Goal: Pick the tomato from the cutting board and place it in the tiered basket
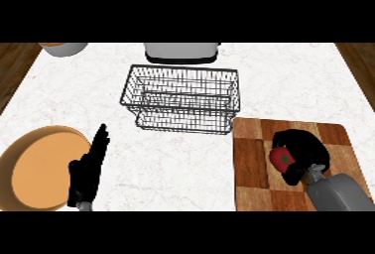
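A red tomato (281, 157) with a green stem sits on the wooden checkered cutting board (253, 149) at the right. My right hand (304, 146) is curled round the tomato from above and the right, so only its left side shows. The wire tiered basket (183, 98) stands on the white counter behind and left of the board, apart from the hand. At the lower left my left hand (89, 168) rests open with straight fingers pointing away.
A round tan plate (36, 166) lies at the left edge, just beside my left hand. A grey toaster (181, 51) stands behind the basket. An orange-rimmed bowl (62, 47) sits at the back left corner. Dark wood floor shows past both counter sides.
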`<state>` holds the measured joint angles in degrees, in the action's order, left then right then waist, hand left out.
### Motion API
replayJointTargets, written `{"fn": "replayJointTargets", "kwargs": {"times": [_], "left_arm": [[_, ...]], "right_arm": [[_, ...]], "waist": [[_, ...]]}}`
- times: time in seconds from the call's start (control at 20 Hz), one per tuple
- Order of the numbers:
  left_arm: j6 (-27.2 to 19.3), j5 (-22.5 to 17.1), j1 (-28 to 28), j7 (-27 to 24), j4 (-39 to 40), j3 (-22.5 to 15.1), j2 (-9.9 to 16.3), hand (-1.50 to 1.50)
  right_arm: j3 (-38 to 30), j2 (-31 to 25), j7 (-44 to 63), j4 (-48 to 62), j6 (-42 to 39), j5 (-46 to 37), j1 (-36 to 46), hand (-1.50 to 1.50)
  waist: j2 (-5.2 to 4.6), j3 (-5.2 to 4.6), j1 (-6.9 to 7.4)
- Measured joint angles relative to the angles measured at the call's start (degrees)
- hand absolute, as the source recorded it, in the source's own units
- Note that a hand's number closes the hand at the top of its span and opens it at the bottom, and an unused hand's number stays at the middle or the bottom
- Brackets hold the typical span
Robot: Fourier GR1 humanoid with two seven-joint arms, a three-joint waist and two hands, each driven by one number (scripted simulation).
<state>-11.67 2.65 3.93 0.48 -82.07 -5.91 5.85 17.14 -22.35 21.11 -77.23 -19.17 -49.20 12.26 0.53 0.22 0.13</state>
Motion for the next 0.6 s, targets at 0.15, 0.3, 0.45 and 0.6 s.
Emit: {"fn": "replayJointTargets", "kwargs": {"times": [0.15,0.3,0.45,0.6], "left_arm": [[0.67,-0.26,-0.07,0.12,-0.35,0.55,0.5,0.0],[0.51,0.05,-0.19,0.01,-0.02,0.5,0.13,0.0],[0.12,0.57,0.75,-0.2,-0.66,0.05,-0.39,0.0],[0.4,0.36,0.55,0.74,-0.94,0.54,-0.09,0.0]], "right_arm": [[1.36,0.28,-2.54,0.73,2.59,-2.82,0.19,1.5],[4.2,2.13,-2.12,-2.02,3.0,-5.24,-0.82,1.5],[5.68,3.86,-1.57,-5.35,4.57,-6.82,-2.96,1.5],[5.07,5.02,-0.44,-11.09,4.82,-5.85,-5.47,1.5]], "waist": [[0.06,-0.09,-0.01],[0.09,-0.1,-0.17],[0.04,-0.07,-0.27],[-0.02,0.03,-0.49]]}}
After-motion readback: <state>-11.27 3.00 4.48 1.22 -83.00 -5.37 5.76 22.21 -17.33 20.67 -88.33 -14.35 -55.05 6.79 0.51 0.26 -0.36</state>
